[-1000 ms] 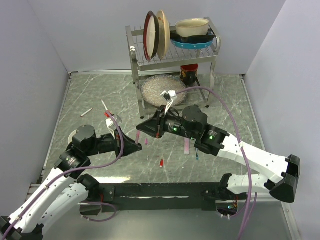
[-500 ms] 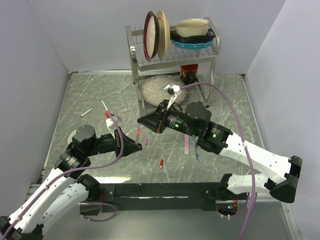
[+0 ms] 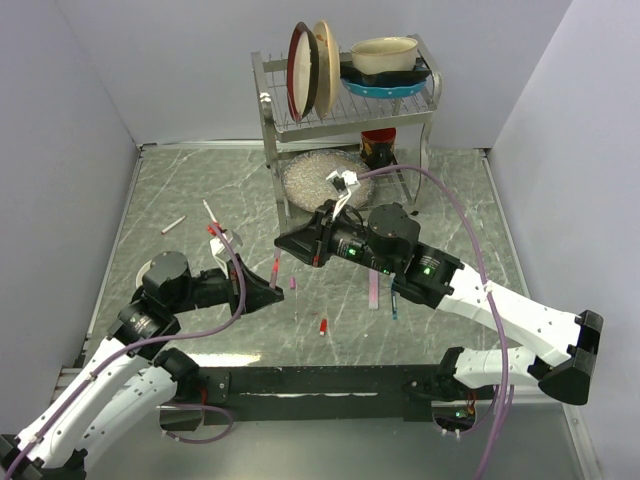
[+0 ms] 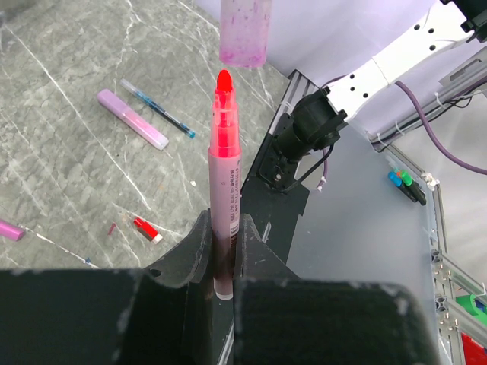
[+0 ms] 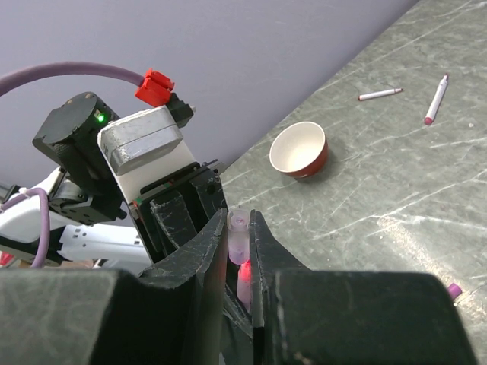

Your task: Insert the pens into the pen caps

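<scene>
My left gripper (image 4: pixel 223 251) is shut on a slim reddish-pink pen (image 4: pixel 226 167), held upright with its bright red tip on top. Right above that tip hangs a pale pink pen cap (image 4: pixel 243 34), mouth down, with only a thin gap between them. My right gripper (image 5: pixel 239 236) is shut on this cap (image 5: pixel 238 232), and the glowing pen tip (image 5: pixel 245 274) shows just beneath it. From above, both grippers meet mid-table around the pen (image 3: pixel 276 270). The left gripper (image 3: pixel 268 292) sits below, the right gripper (image 3: pixel 290 243) above.
On the table lie a red cap (image 3: pixel 323 325), a magenta cap (image 3: pixel 293 283), a pale pink pen (image 3: pixel 373 290), a dark blue pen (image 3: pixel 394 300) and two white pens (image 3: pixel 174 224) (image 3: pixel 209 212). A small bowl (image 5: pixel 300 150) sits at the left. A dish rack (image 3: pixel 345 110) stands behind.
The right gripper has risen slightly with the cap, keeping it over the pen tip. The left arm has barely moved.
</scene>
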`<state>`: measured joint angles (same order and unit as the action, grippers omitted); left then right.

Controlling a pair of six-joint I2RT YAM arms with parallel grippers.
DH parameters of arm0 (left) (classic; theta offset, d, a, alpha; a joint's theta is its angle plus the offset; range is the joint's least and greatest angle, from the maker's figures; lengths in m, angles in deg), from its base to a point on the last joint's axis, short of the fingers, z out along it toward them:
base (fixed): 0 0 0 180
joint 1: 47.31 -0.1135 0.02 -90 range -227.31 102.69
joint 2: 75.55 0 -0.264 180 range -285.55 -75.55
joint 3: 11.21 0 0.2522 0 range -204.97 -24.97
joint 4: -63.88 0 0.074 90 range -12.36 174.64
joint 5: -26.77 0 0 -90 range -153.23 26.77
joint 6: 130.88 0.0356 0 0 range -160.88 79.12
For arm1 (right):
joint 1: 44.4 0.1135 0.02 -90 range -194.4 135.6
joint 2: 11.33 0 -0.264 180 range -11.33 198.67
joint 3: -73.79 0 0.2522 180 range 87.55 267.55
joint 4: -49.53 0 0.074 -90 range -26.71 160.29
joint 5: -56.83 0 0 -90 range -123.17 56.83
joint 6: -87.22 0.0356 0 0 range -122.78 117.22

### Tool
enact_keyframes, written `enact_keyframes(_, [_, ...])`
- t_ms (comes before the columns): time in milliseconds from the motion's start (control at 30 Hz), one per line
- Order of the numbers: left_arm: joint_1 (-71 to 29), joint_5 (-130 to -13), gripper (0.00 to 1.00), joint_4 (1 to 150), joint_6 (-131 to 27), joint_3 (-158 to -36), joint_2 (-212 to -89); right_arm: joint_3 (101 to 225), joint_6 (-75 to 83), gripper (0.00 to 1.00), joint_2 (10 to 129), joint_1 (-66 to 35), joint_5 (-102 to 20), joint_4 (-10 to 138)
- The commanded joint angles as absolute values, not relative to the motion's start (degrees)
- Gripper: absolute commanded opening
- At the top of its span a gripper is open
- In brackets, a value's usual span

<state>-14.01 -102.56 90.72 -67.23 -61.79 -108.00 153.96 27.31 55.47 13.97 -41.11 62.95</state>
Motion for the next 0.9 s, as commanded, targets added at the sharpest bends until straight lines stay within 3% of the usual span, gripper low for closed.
enact_keyframes(0, [-14.09, -103.05, 0.01, 88.1, -66.37, -61.97, -107.63, 154.17, 26.31, 0.0, 55.11, 14.31, -40.46, 61.36])
enact_keyframes(433, [-14.09, -101.91, 0.01, 88.36, -66.37, -62.06, -107.02, 147.32, 30.01, 0.0, 54.06, 15.62, -42.57, 59.16])
enact_keyframes(867, [-14.17, -92.42, 0.01, 87.05, -67.42, -62.59, -107.11, 139.41, 34.13, 0.0, 54.94, 22.47, -43.54, 56.88])
